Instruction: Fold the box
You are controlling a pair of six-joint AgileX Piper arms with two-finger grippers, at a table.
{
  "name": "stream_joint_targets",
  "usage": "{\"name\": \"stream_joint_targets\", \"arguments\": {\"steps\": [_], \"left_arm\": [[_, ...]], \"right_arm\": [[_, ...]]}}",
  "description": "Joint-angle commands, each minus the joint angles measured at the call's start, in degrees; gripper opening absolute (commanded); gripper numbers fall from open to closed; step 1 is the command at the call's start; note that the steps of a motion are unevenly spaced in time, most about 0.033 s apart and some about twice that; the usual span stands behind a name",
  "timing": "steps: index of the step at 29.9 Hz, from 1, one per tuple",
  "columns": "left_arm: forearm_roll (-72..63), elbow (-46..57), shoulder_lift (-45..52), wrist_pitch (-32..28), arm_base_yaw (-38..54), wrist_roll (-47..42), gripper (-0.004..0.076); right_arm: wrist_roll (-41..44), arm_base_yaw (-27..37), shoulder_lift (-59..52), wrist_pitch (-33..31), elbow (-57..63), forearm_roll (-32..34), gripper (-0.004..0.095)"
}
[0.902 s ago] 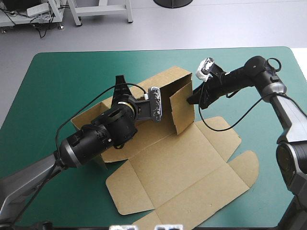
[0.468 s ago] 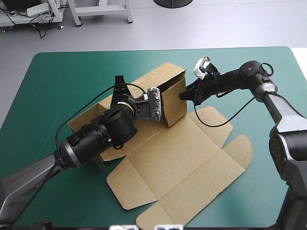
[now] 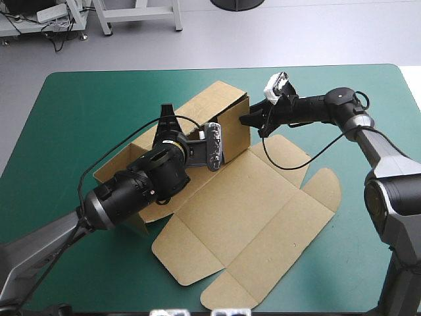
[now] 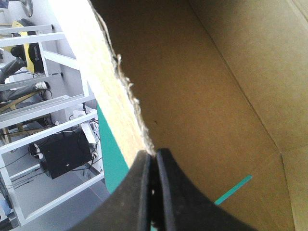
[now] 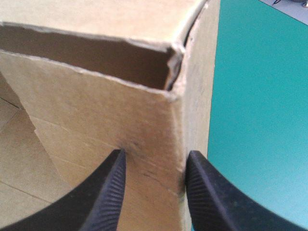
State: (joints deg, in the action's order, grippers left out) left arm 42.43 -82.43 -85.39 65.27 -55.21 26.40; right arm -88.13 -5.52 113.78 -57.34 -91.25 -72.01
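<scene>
The brown cardboard box (image 3: 256, 217) lies in the middle of the table with the teal-green cover (image 3: 79, 99). Its flat lid part reaches toward the table's near edge, a bit to the right. Behind the lid, the walls stand up and make a long tray. The tray's long side runs from the table's left edge toward its far right corner.

The left gripper (image 4: 153, 155), with two broad black fingers, pinches the top edge of the tray's far long wall. Its fingers are pressed almost together, with the board between them.

Farther off, the right gripper (image 5: 154, 159) has its black fingers spread apart. The tray's right end corner stands just ahead, one finger on each side. I cannot tell if they touch it. I think the right arm should push that short end wall in, since it is nearest.
</scene>
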Motion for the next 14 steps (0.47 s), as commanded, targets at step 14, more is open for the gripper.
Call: {"name": "stream_joint_targets", "arguments": {"steps": [14], "left_arm": [[1.5, -1.6, 0.7, -3.0, -0.1, 1.7, -0.0010]], "right_arm": [[-2.5, -4.0, -3.2, 7.8, -1.2, -8.8, 0.0078]]}}
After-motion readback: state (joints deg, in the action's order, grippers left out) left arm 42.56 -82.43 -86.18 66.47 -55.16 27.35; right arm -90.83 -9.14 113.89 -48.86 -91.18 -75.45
